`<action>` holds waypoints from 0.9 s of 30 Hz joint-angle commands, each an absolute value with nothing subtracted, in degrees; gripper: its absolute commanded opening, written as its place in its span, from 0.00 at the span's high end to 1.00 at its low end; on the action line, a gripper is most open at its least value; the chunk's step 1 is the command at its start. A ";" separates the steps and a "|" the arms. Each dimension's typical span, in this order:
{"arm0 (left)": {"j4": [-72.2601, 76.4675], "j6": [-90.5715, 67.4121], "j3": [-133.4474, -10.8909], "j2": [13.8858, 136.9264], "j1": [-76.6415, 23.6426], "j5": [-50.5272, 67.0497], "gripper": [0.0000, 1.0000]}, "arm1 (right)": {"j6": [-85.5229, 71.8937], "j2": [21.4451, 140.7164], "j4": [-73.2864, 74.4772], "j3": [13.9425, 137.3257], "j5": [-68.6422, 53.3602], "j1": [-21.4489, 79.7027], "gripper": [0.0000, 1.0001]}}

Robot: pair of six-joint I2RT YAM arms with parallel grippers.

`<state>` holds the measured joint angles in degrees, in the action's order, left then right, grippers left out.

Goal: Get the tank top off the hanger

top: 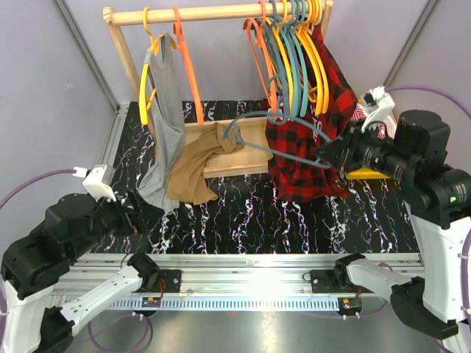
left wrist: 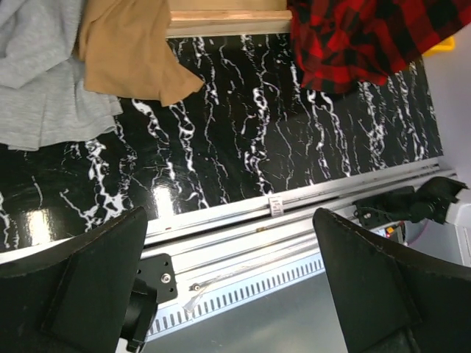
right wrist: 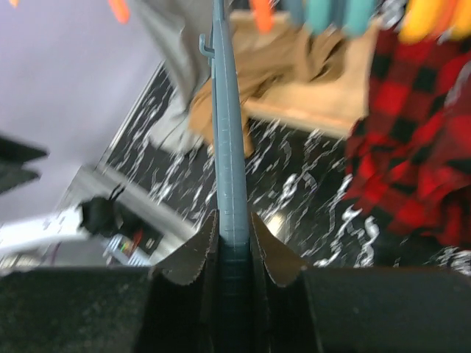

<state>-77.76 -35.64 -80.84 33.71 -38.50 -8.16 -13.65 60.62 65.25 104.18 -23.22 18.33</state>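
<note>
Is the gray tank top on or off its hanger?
On. The gray tank top hangs by its straps from the yellow hanger on the wooden rail.

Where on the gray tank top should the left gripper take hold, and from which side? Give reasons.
Probably the lower hem, from the near left. The gray tank top hangs slack from its yellow hanger, and the hem pools on the table just ahead of the open left gripper, offering a loose edge to pinch.

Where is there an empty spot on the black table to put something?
The bare black table in front, between the brown cloth, the plaid shirt and the metal rail. It's crowded at the back, around the rack base and grey tank top.
</note>
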 commanded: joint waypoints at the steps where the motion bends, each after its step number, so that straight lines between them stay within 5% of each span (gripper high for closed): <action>1: -74.72 -36.30 -79.54 33.49 -38.41 -12.39 0.01 | -12.66 63.36 58.47 109.68 -12.66 18.90 1.00; 5: -72.69 -36.21 -77.79 34.01 -38.41 -12.22 0.01 | -11.96 68.54 52.30 115.47 -9.86 22.65 1.00; 12: -70.14 -35.86 -77.08 34.98 -38.41 -12.74 0.01 | -4.75 83.56 45.37 128.22 12.69 38.82 1.00; 19: -68.82 -36.65 -76.12 33.75 -38.41 -13.01 0.01 | -4.57 90.70 37.80 132.01 26.18 40.87 1.00; 27: -69.08 -37.79 -73.92 31.38 -38.41 -12.92 0.01 | -4.83 94.39 34.18 131.13 26.10 41.13 1.00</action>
<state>-71.92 -36.97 -74.41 32.53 -38.50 -11.38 -5.26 93.95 40.36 129.36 23.14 40.51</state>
